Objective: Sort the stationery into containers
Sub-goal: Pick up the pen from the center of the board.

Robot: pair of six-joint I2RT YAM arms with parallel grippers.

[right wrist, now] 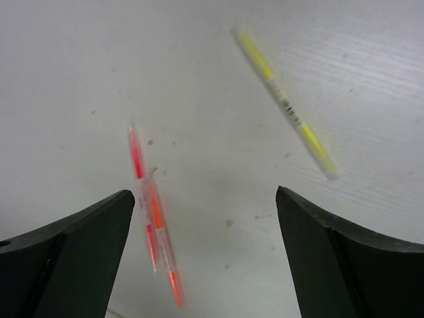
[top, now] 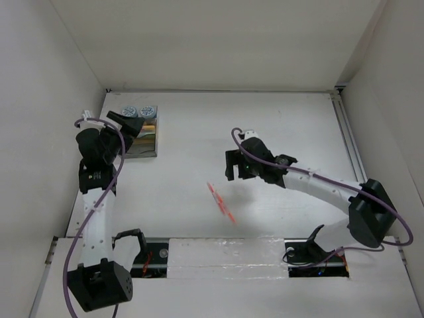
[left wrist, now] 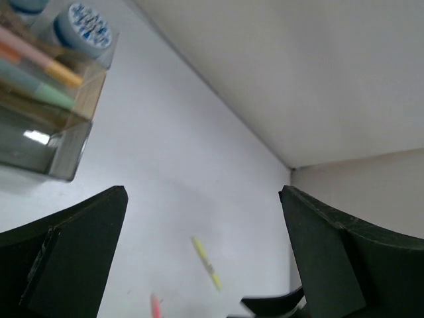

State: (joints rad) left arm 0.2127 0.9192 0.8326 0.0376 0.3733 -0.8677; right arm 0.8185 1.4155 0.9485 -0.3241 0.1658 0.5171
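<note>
The white table point(right wrist: 79, 59) holds a yellow highlighter point(right wrist: 283, 103) with blurred, unreadable barcode print.

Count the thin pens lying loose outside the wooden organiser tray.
3. A pink-red pen and an orange pen lie touching on the white table; a pale yellow highlighter lies apart from them. Others may be hidden.

Open surface point(top: 192, 126) right of the tray point(top: 150, 143), bare as far as the red pens point(top: 222, 204) and yellow pen point(right wrist: 285, 106) lying flat. Left pincer point(top: 127, 123) crowds the tray's left edge, side wall point(top: 40, 99) close beyond.
</note>
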